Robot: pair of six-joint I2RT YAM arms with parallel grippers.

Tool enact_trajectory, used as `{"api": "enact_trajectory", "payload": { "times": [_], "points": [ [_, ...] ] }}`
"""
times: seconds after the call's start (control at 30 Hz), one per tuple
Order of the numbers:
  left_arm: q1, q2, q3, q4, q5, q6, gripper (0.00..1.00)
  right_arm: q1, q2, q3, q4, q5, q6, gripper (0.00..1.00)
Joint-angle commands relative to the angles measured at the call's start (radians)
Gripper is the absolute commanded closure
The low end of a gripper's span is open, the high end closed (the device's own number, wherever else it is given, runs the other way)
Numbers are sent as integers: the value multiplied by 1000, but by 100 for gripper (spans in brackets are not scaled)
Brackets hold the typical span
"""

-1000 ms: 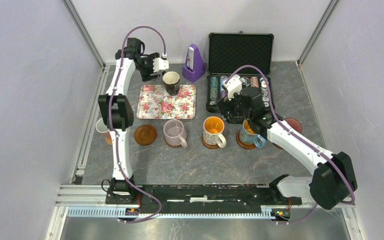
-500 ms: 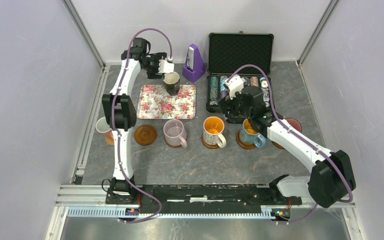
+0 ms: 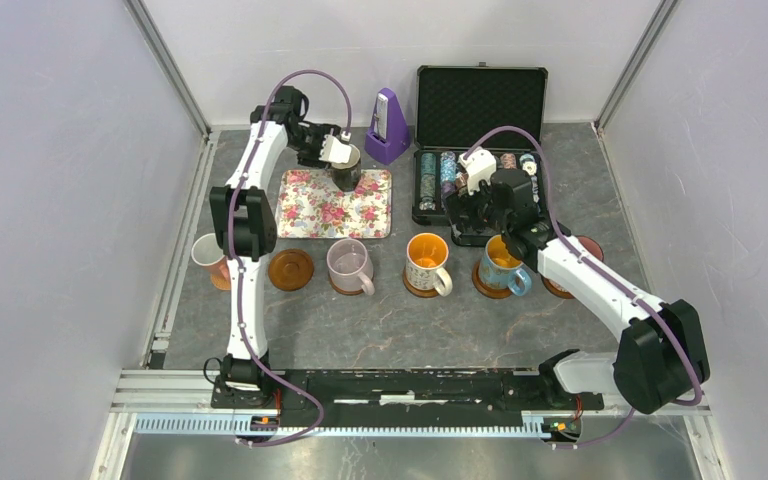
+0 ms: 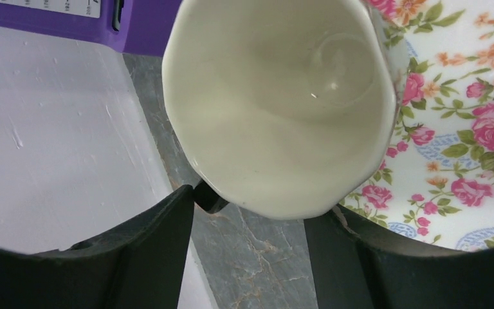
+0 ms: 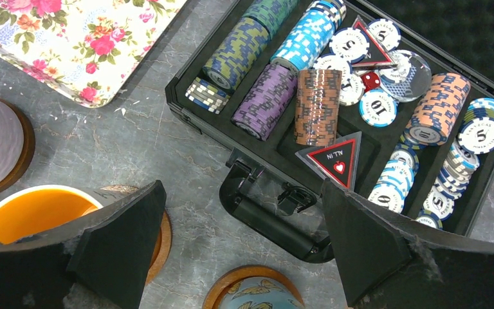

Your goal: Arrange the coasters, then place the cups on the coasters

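Five cups stand upright on brown coasters [image 3: 412,288] in a row on the surface: pink cup [image 3: 205,252], lilac cup [image 3: 347,264], white cup [image 3: 426,258] with orange inside, blue cup [image 3: 500,266], cup with reddish-brown inside. A bare coaster [image 3: 291,269] lies between pink and lilac, and the right cup [image 3: 590,247] is half hidden. The black cup [image 3: 345,181], cream inside, stands on the tray [image 3: 305,205] between my spread left fingers [image 4: 148,257].

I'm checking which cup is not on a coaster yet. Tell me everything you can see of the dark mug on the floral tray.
The dark mug looks ceramic: glossy black outside, cream inside, empty, with a faceted rim. It stands upright at the middle of the far edge of the floral tray, near the metronome. The fingers of the left gripper flank its rim; contact unclear.
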Motion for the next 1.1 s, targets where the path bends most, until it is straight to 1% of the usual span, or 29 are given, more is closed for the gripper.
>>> {"api": "enact_trajectory", "payload": {
  "times": [0.0, 0.13, 0.27, 0.5, 0.57, 0.67, 0.77, 0.87, 0.97, 1.07],
  "points": [
    [-6, -15, -7, -82, 29, 97, 34, -10, -6, 20, 16, -21, 19, 2],
    [-8, -32, -26, -103, 31, 106, 41, -13, -1, 22, 21, -27, 22, 2],
    [-10, -52, -38, -103, 43, 56, 47, -14, 1, 20, 23, -35, 27, 2],
    [-24, -93, -93, -103, 47, -31, 48, -16, 2, 15, 32, -41, 34, 2],
    [-35, -94, -96, -101, 42, -83, 48, -16, 3, 15, 35, -45, 36, 2],
    [-53, -94, -109, -30, 10, -239, 47, -16, 6, 17, 38, -50, 43, 2],
    [-66, -92, -111, -8, -34, -336, 48, -16, 9, 18, 39, -52, 44, 2],
    [-66, -96, -115, 40, -60, -470, 48, -17, 8, 17, 39, -54, 44, 2],
    [-66, -100, -122, 49, -59, -542, 53, -18, 10, 17, 42, -58, 47, 2],
    [-66, -123, -154, 49, -40, -573, 61, -17, 13, 17, 41, -61, 48, 2]
  ]
}}
